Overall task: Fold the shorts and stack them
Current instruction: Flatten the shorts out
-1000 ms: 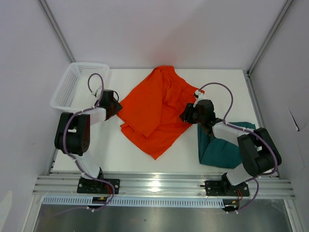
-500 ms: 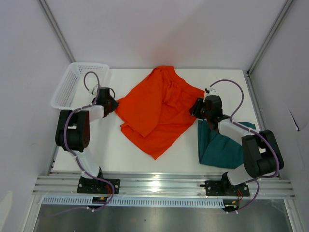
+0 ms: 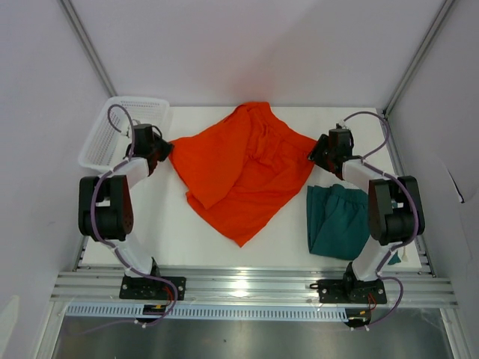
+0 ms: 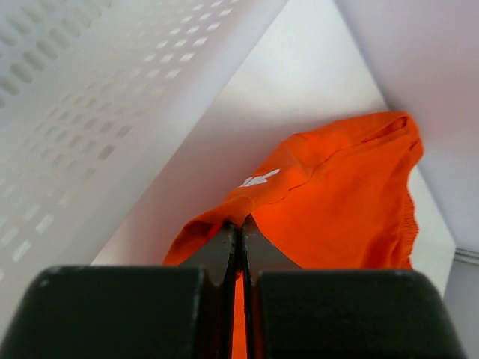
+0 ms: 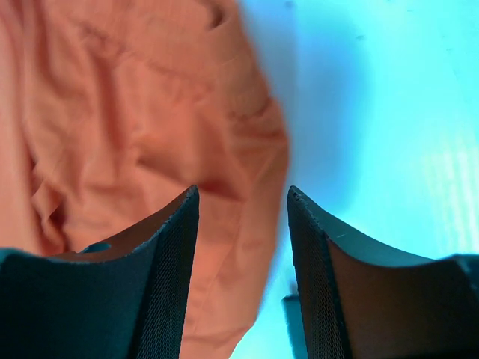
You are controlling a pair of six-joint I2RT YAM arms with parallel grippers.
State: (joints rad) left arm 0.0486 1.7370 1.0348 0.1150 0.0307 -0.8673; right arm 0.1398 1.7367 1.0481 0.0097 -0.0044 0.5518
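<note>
The orange shorts [image 3: 239, 168] lie spread over the middle of the table. My left gripper [image 3: 165, 152] is shut on their left corner, right beside the basket; in the left wrist view the closed jaws [image 4: 241, 224] pinch a fold of orange shorts [image 4: 337, 194] with a small white mark [image 4: 258, 178]. My right gripper [image 3: 315, 155] is open at the shorts' right corner; in the right wrist view the gripper [image 5: 243, 198] has the orange fabric [image 5: 135, 112] lying between and below its fingers. The teal shorts [image 3: 340, 221] lie bunched at the front right.
The white mesh basket [image 3: 120, 131] stands at the back left, its wall [image 4: 75, 112] close to my left gripper. White enclosure walls surround the table [image 3: 172, 224]. The table's back right corner lies behind my right gripper.
Both grippers moved outward and toward the back. The left one pulled the orange corner left toward the basket. The right one moved from over the orange shorts' right side to the orange shorts' right corner.
</note>
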